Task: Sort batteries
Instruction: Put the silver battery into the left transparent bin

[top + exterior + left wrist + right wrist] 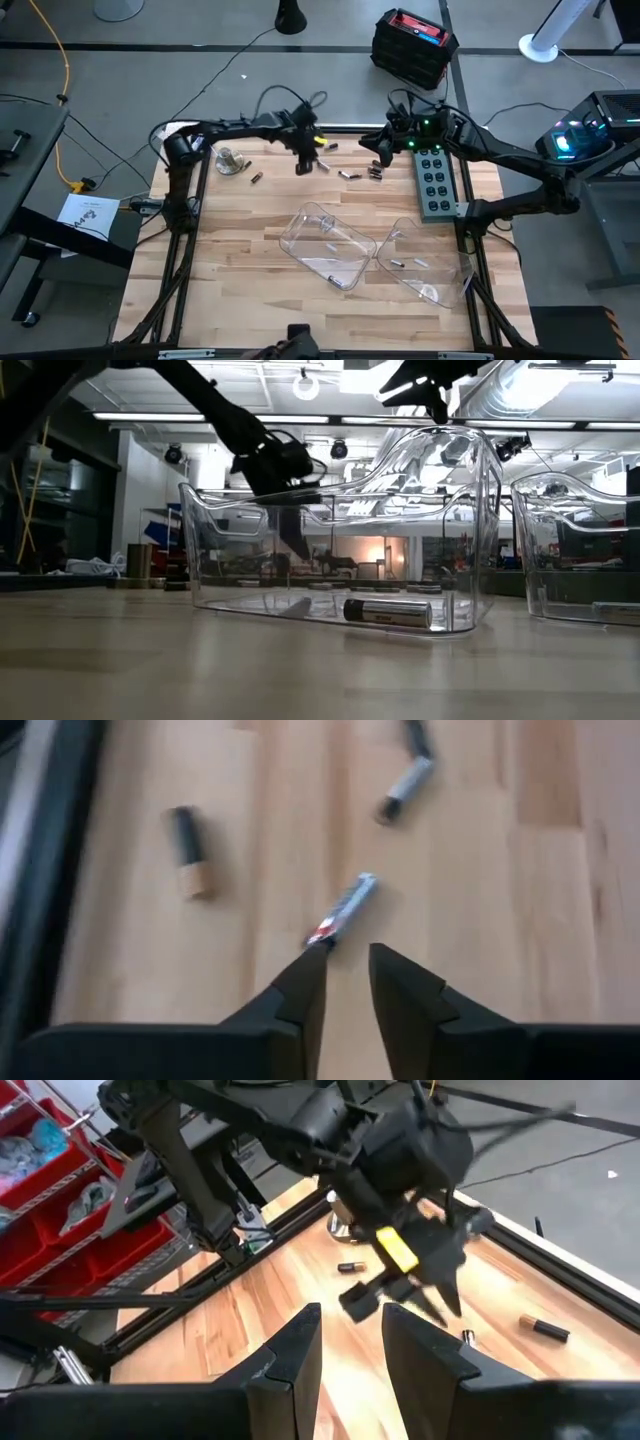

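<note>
Several small batteries lie loose on the wooden table's far middle: a silvery one with a red end [345, 907] [323, 166], a dark one with a gold end [190, 850], another silvery one [405, 790], and more [349, 175] [375, 172] [255, 178]. My left gripper [345, 960] [303, 162] is open by a narrow gap, pointing down toward the red-ended battery. My right gripper [350, 1330] [380, 150] is open and empty, raised above the batteries at the far middle. One dark battery [388, 610] lies in the nearer clear tray [325, 243]. My left gripper has one fingertip [316, 955] held above the silvery battery's red end [322, 932], which lies flat on the table. The two do not touch. Nothing is between the fingers.
A second clear tray [420, 262] holding a few batteries lies at the near right. A grey power strip [436, 182] lies along the right side. A small metal object [230, 160] stands at the far left. Bare wood [230, 270] shows at the near left.
</note>
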